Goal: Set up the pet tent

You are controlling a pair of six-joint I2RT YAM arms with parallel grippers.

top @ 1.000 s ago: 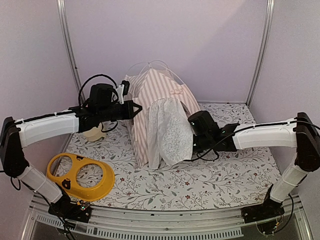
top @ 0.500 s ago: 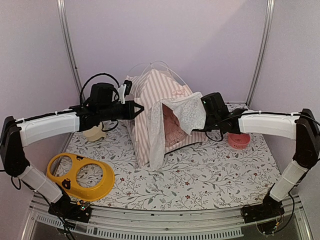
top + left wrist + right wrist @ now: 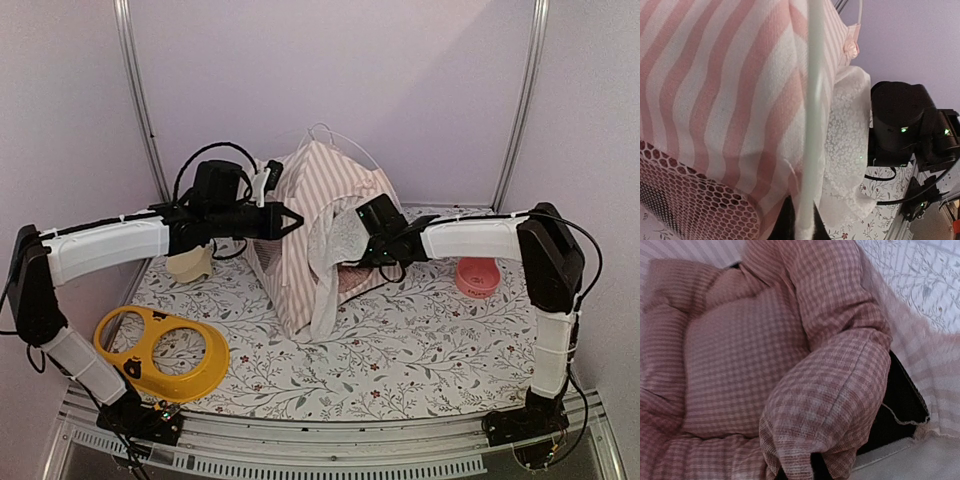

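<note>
The pet tent (image 3: 310, 200), pink-and-white striped, stands at the back middle of the table. Its white sheer curtain (image 3: 335, 235) is bunched to one side of the door. My left gripper (image 3: 296, 218) is at the tent's left side, shut on a thin white pole (image 3: 812, 125) that runs up over the striped fabric, beside the round mesh window (image 3: 680, 200). My right gripper (image 3: 797, 471) reaches into the doorway and is shut on a folded edge of the pink checked cushion (image 3: 740, 360) inside. In the top view its fingertips are hidden behind the curtain.
A yellow two-hole bowl stand (image 3: 160, 350) lies front left. A beige object (image 3: 188, 265) sits under the left arm. A pink bowl (image 3: 477, 277) stands to the right of the tent. Metal frame posts (image 3: 140, 90) rise at the back corners.
My right gripper has swung left from the curtain into the doorway and shut on the cushion. The curtain has been pushed aside. The left gripper keeps its hold, slightly further right.
</note>
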